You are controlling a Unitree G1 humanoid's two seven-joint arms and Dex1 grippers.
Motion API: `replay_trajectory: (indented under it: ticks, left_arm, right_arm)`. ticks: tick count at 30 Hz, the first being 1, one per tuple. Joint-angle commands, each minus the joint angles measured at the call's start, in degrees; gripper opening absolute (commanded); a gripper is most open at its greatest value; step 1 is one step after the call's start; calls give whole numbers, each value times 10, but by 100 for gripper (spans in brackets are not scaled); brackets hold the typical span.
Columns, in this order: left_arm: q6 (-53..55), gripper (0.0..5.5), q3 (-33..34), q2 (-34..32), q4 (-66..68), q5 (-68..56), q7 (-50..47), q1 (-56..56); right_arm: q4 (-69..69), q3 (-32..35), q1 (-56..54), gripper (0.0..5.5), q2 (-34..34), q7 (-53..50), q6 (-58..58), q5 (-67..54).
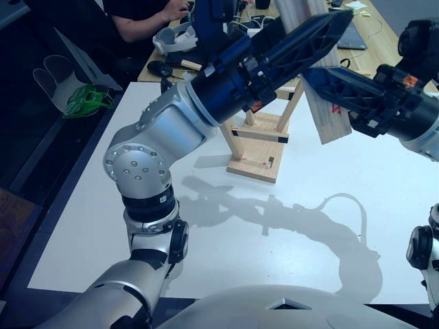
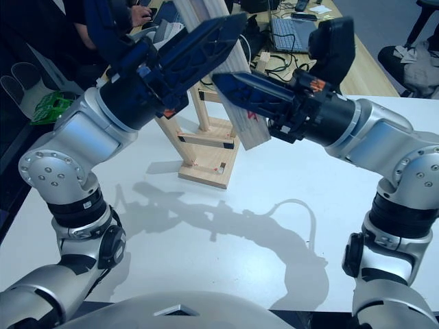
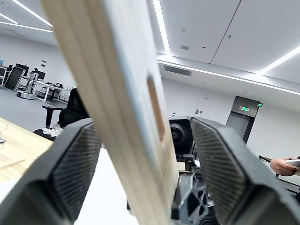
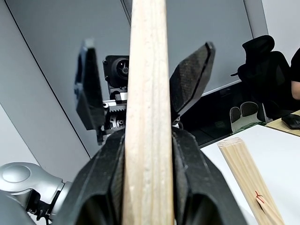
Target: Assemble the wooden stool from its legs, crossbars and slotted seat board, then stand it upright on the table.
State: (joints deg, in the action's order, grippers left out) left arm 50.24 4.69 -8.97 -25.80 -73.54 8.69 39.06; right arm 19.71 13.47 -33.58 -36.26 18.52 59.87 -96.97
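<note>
Tabletop (image 1: 309, 226): white, nearest the robot. Right tool (image 2: 236, 89): raised above the tabletop, both fingers pressed flat against opposite faces of the slotted seat board (image 2: 250, 127), clamped on it. Slotted seat board: pale wood, off the tabletop, tilted with its lower end toward the stool frame (image 1: 259, 137); one slot (image 3: 157, 110) shows on its face. Left tool (image 4: 147, 61): opposite the right tool, fingers spread apart on either side of the board. Stool frame: legs joined by crossbars, standing on a flat wooden piece (image 1: 254, 166) on the tabletop, just beside the board's lower end; contact cannot be told. Laptop (image 2: 288, 31): on a wooden desk (image 2: 357, 75) beyond.
</note>
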Motion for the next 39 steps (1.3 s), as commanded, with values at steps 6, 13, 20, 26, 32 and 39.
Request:
replay_trajectory:
  ticks: [6, 13, 20, 26, 32, 39]
  left_arm:
    - [-5, 197, -1, -19, -3, -5, 3, -8]
    - [-15, 147, 2, -27, 6, -8, 7, -9]
    - [-25, 112, 23, -51, 42, 5, 16, 28]
    - [-5, 102, 9, -150, 77, 65, 128, 53]
    - [31, 102, -20, -254, 94, 103, 297, 62]
    - [66, 102, -61, -264, 40, 94, 373, 62]
  right_arm:
    - [10, -13, 6, 100, -6, -12, -22, -8]
    - [8, -18, 9, 100, -12, -12, -30, -2]
    - [13, -30, 33, 209, -50, 43, -9, 69]
    - [-4, -31, 50, 324, -138, 184, -12, 202]
    - [-67, -7, -68, 421, -164, 238, 19, 169]
    - [-66, -52, -149, 539, -100, 226, 28, 172]
